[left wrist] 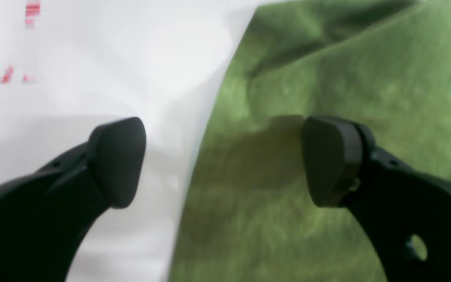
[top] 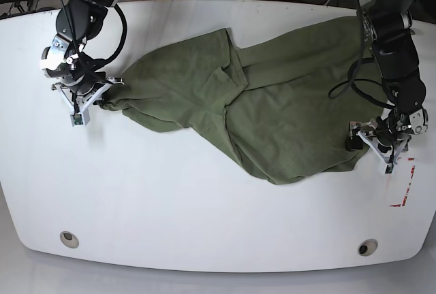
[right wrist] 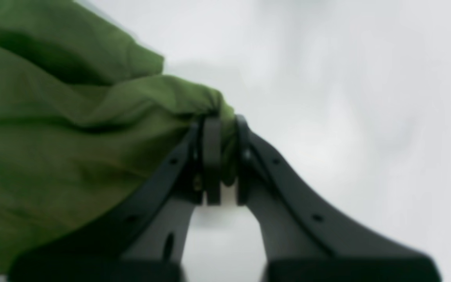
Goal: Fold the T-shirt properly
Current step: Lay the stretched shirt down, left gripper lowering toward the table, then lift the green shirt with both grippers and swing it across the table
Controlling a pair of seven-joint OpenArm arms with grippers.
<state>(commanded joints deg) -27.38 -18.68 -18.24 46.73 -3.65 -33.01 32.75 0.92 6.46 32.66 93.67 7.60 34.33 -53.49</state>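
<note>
The olive-green T-shirt lies crumpled and spread across the white table. On the base view's left, my right gripper is shut on a bunched corner of the T-shirt, which puckers between the fingers. At the base view's right, my left gripper is open and straddles the cloth's edge. In the left wrist view one fingertip is over bare table and the other over the T-shirt.
Red tape marks lie on the table near the left gripper. Two round holes sit near the front edge. Cables lie beyond the far edge.
</note>
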